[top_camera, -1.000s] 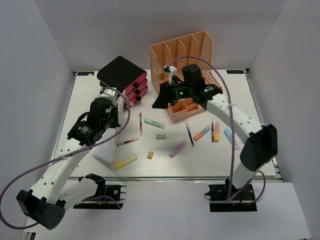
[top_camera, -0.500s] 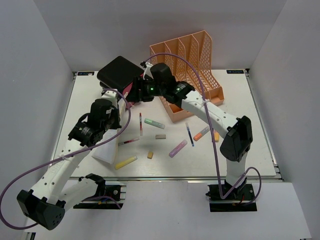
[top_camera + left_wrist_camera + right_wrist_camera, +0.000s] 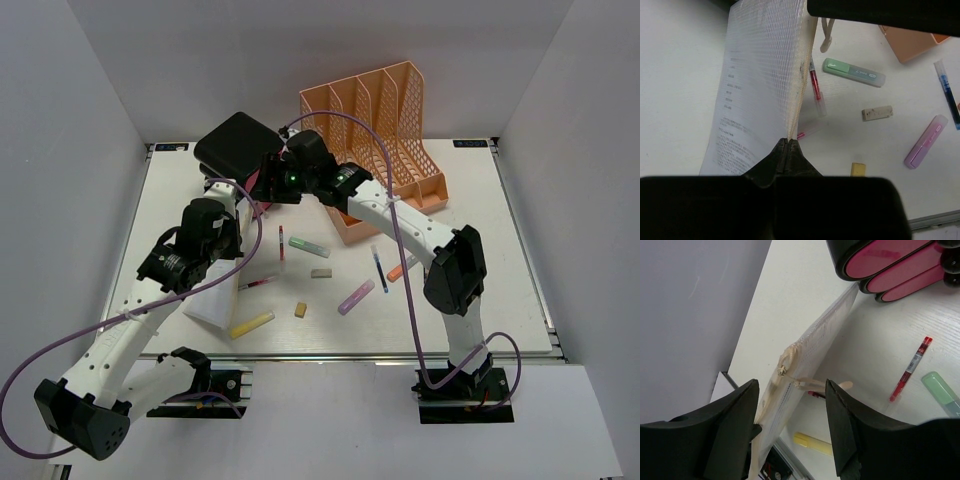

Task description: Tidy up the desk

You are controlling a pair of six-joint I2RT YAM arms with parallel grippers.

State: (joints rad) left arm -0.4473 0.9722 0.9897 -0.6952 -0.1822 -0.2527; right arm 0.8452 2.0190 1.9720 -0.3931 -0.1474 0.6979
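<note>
My left gripper (image 3: 220, 262) is shut on one end of a translucent mesh zip pouch (image 3: 765, 75) with a printed sheet inside and holds it on edge above the white desk (image 3: 520, 300); its jaws meet on the pouch's seam (image 3: 789, 142). The pouch shows in the top view (image 3: 212, 298) and the right wrist view (image 3: 810, 360). My right gripper (image 3: 791, 385) is open, its fingers (image 3: 735, 430) either side of the pouch's zip pull (image 3: 832, 386) without touching it. In the top view it (image 3: 268, 187) hangs beside the drawer unit.
A black drawer unit (image 3: 243, 145) with pink drawers stands back left. An orange file holder (image 3: 380, 110) and an orange tray (image 3: 365, 222) stand behind. Green (image 3: 309, 247), purple (image 3: 355, 297) and yellow (image 3: 251, 324) highlighters, a red pen (image 3: 281, 245), a blue pen (image 3: 379, 268) and erasers (image 3: 321, 272) lie mid-desk.
My right arm has swung left from the orange tray to the top of the pouch by the drawer unit. The left arm and pouch have not moved.
</note>
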